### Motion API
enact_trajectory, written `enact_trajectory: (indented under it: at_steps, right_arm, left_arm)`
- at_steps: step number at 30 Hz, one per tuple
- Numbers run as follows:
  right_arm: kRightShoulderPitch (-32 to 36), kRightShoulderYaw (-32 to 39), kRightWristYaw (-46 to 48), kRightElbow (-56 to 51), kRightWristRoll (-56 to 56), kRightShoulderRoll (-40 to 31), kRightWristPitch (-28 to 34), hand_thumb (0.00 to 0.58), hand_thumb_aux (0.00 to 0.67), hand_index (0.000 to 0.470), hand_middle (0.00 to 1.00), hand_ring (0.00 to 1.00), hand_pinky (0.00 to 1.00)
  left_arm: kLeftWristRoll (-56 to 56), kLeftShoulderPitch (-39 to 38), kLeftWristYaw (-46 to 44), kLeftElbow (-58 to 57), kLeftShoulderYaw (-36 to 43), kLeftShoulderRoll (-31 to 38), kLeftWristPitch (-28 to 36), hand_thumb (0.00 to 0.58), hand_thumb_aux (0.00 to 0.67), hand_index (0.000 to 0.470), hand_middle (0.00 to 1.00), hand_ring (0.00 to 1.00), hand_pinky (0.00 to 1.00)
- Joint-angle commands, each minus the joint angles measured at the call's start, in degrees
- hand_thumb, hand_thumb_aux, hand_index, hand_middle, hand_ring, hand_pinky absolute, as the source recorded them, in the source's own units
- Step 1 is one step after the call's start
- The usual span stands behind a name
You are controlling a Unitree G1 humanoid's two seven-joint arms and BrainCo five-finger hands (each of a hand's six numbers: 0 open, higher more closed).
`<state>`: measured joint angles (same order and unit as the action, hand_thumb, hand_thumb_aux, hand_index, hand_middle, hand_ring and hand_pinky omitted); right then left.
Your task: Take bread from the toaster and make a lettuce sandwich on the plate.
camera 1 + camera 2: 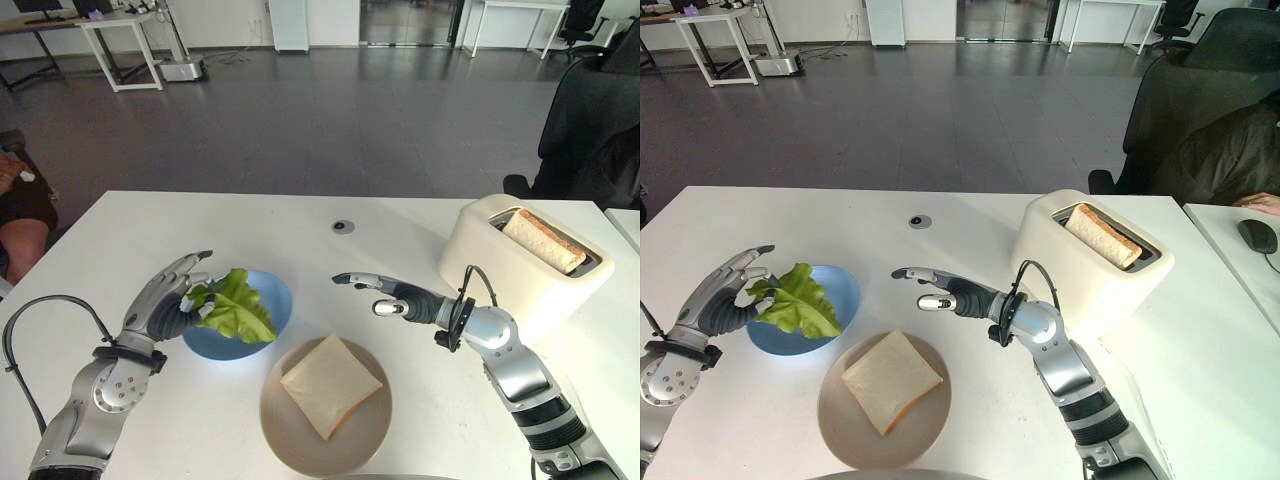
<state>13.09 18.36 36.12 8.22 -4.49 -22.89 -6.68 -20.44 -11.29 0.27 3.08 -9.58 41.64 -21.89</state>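
The robot's left hand [165, 300] pinched a lettuce leaf [238, 308] by its left edge, holding it over the blue bowl [280, 298] at the near left of the white table [150, 230]. One slice of bread [330, 385] lay flat on the tan plate [300, 445] just right of and nearer than the bowl, and a second slice [545, 242] stood in the far slot of the toaster [480, 255] at the right. The right hand [385, 292] hung empty between bowl and toaster, fingers stretched out and pointing left. The step in hand appeared to be laying the leaf on the plated slice. It would go best with the leaf carried right and nearer until centred over the bread, lowered to rest there before the pinch opened so the limp green did not drape off the crust, and the right hand kept clear of that path.
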Motion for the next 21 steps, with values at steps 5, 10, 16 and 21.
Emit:
enact_trajectory:
  at_steps: [5,10,16,21]
  right_arm:
    - [2.4,-4.0,-2.0,-5.9,-0.3,-0.5,-1.9,0.000,0.000,0.000,0.00,0.00,0.00]
    - [2.4,-4.0,-2.5,-7.3,-0.9,-0.6,-3.4,0.000,0.000,0.000,0.00,0.00,0.00]
    - [2.4,-4.0,-2.6,-7.5,-1.4,-0.5,-3.9,0.000,0.000,0.000,0.00,0.00,0.00]
    - [2.0,-3.6,-2.6,-7.2,-1.8,-0.5,-4.3,0.000,0.000,0.000,0.00,0.00,0.00]
  left_arm:
    - [2.9,-6.1,-10.3,13.8,10.1,-6.2,0.5,0.580,0.670,0.470,0.00,0.00,0.00]
    - [-0.7,-7.9,-12.0,14.5,14.8,-8.8,0.6,0.580,0.670,0.470,0.00,0.00,0.00]
    - [-8.0,-8.5,-11.5,13.8,18.2,-10.0,0.0,0.580,0.670,0.470,0.00,0.00,0.00]
    - [-14.2,-8.8,-10.1,12.6,19.5,-10.3,0.7,0.580,0.662,0.464,0.00,0.00,0.00]
